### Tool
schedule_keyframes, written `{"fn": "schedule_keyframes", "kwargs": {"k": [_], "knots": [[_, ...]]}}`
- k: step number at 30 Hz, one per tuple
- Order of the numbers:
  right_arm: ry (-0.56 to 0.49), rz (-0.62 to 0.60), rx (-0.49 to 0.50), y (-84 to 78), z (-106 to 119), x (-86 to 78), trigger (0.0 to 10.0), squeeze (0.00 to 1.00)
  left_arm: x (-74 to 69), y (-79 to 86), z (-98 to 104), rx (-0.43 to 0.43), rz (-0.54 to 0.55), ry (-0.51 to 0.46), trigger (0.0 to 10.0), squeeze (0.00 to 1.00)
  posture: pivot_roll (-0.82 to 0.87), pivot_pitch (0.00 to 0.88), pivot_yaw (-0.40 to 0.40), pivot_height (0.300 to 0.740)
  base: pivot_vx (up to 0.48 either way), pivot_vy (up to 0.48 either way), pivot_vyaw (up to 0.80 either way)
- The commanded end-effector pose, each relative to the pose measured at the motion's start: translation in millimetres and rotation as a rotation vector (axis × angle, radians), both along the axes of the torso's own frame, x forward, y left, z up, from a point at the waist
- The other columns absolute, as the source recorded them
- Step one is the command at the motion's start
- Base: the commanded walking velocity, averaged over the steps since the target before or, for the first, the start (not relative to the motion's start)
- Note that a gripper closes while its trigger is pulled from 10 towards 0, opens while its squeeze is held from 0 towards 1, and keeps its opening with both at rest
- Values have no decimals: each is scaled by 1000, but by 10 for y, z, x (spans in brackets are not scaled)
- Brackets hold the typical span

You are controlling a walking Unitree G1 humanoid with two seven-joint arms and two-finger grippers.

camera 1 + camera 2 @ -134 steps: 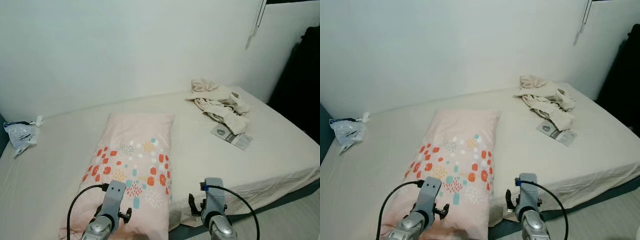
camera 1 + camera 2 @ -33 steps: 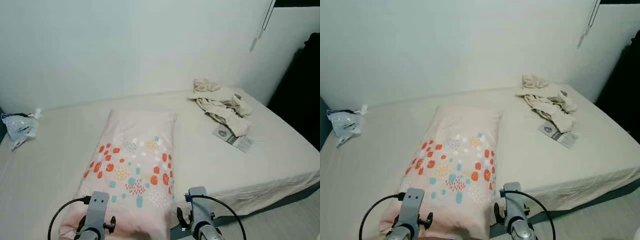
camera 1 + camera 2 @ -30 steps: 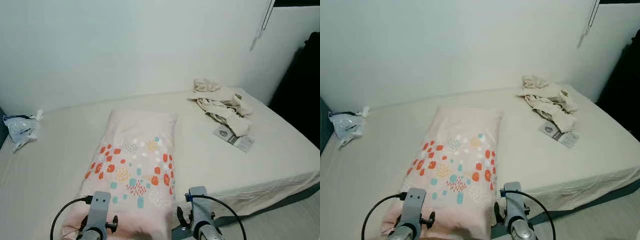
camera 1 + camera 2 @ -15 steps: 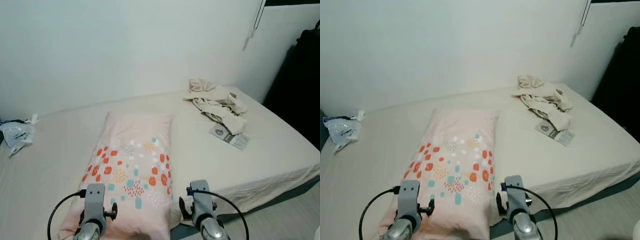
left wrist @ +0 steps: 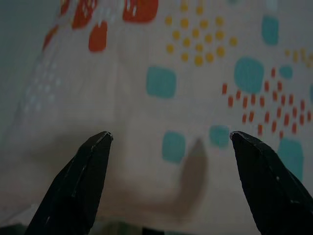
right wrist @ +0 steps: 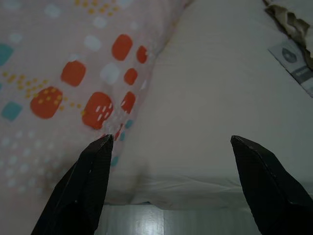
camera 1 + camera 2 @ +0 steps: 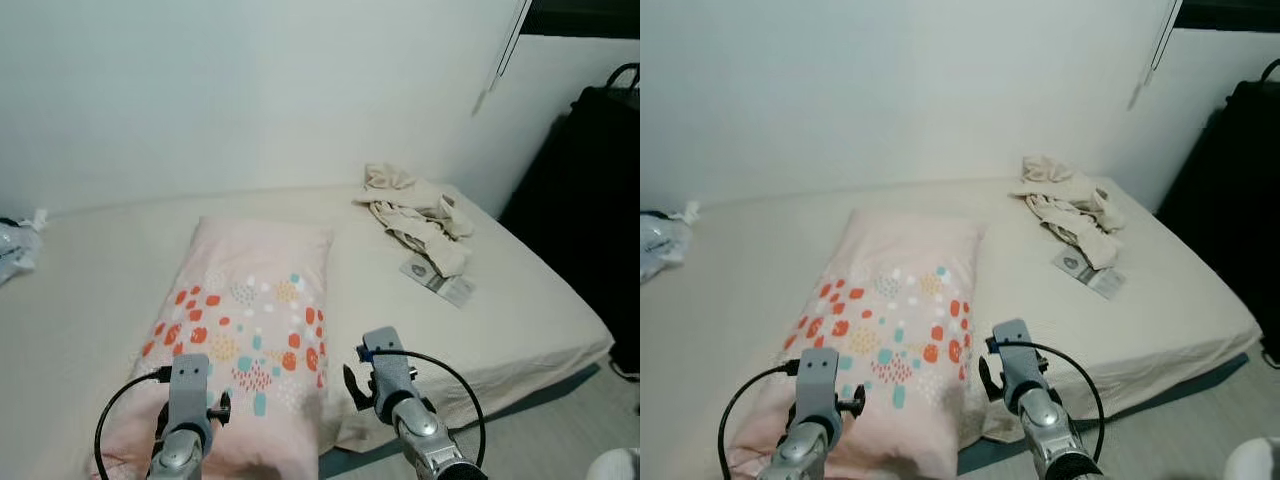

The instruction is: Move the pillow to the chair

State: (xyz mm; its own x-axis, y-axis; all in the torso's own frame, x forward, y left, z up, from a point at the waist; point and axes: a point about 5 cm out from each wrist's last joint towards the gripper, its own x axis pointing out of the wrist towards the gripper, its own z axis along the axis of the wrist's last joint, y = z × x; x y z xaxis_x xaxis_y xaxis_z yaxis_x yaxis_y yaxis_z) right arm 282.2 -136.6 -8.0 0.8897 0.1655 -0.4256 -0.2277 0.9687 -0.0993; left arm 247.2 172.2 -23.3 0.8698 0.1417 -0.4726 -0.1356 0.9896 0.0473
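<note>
Plainly, pillow (image 7: 243, 330) lies on cream bed (image 7: 500, 300); both claws spread apart.

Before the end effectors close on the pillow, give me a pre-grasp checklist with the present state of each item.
1. Left end effector open: ok.
2. Right end effector open: ok.
3. Left end effector over the pillow: ok.
4. Right end effector straddling the pillow's edge by the bed sheet: ok.
5. Nothing lying on the pillow; crumpled clothes lie apart: ok.
6. Chair located: cannot tell.
</note>
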Motion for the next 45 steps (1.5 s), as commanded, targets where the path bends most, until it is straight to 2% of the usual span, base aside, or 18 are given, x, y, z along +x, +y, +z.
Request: {"fn": "schedule_keyframes", "kwargs": {"k": [1,7,8,16,18,20,21,25,32,38,45], "knots": [[8,-65,32,-98,12,20,10000,0,29,18,39,-8,29,-25,10000,0,-51,22,-111,740,0,0,0],[-15,-101,89,-112,45,42,10000,0,86,125,40,-68,99,2,10000,0,-65,26,-70,740,0,0,0],[-17,-88,102,-92,63,58,10000,0,133,142,78,-72,107,-11,10000,0,-69,28,-69,740,0,0,0],[-14,-83,126,-61,77,74,10000,0,203,120,158,-40,40,-42,10000,0,-41,34,-75,740,0,0,0],[-11,-70,125,-26,74,71,10000,0,174,90,153,-60,-2,-35,10000,0,-40,72,-45,740,0,0,0],[-11,-67,123,-21,75,72,10000,0,165,77,147,-67,-17,-34,10000,0,-40,72,-45,740,0,0,0],[-14,-65,115,-12,76,70,10000,0,143,74,126,-49,-39,-23,10000,0,-50,92,-38,740,0,0,0],[-11,-46,75,1,39,19,10000,0,63,95,69,-32,-40,-1,10000,0,-61,126,-27,740,0,0,0],[30,-24,57,3,-69,-113,10000,0,19,57,97,-16,-71,-8,10000,0,-56,186,-38,740,0,0,0],[20,-19,54,7,-72,-136,10000,0,14,65,114,-20,-61,-12,10000,0,-49,194,-42,740,0,0,0],[-32,-58,86,19,2,-108,10000,0,-3,87,116,-83,4,-15,10000,0,-65,187,-43,740,0,0,0]]}}
